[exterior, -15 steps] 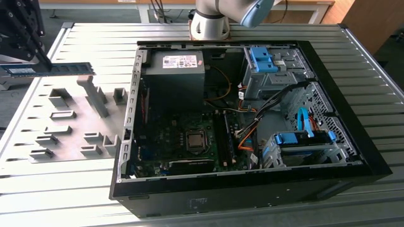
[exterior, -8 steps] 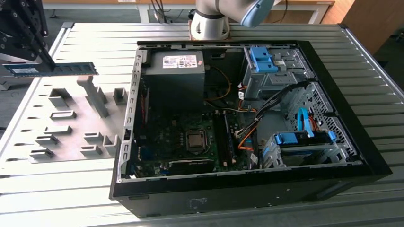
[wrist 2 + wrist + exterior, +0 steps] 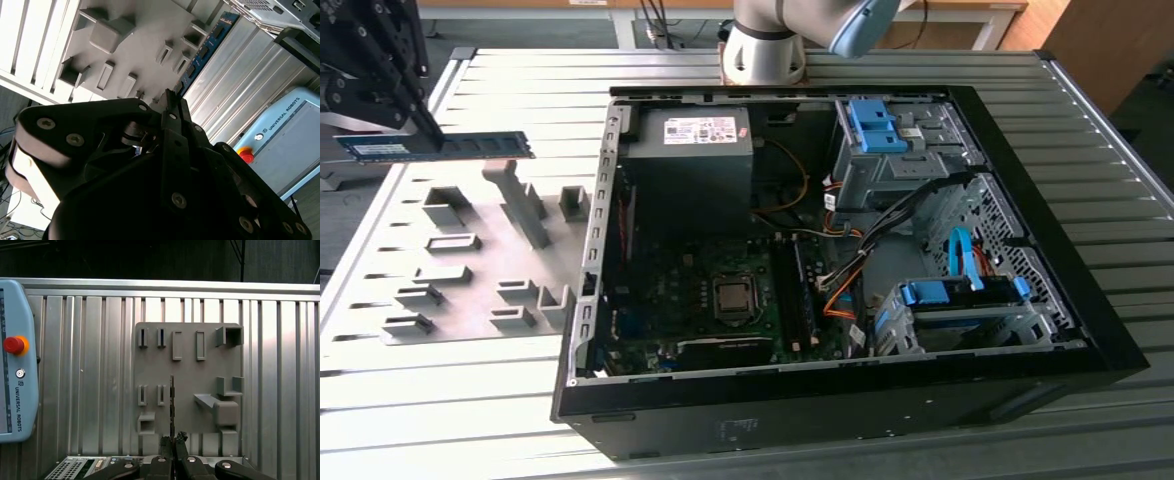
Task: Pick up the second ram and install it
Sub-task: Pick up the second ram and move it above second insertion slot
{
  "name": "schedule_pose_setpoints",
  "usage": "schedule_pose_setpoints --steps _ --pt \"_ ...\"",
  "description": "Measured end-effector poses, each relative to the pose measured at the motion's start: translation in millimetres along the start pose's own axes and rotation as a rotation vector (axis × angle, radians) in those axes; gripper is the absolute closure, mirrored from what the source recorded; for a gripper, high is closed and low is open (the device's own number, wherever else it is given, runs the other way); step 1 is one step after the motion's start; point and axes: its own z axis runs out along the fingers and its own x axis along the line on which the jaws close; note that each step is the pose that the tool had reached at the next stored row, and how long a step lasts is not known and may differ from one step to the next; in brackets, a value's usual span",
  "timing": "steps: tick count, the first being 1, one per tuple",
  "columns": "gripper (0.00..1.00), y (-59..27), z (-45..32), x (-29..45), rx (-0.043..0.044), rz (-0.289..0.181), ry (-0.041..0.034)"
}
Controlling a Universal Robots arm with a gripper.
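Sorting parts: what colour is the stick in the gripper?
The second ram is bluish-green, best in the exterior view.

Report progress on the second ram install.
Done: the second ram is out of the grey holder plate and hangs in the air above it. In hand: the end effector is shut on the ram near its middle. Left: the ram is not yet over the open computer case, so it is not seated in the black motherboard slots.
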Motion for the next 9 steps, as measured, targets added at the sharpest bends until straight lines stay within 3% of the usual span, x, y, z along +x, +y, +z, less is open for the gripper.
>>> schedule_pose_setpoints --steps 9 --pt "0.86 -3.6 0.0 0.0 0.0001 0.000 -0.0001"
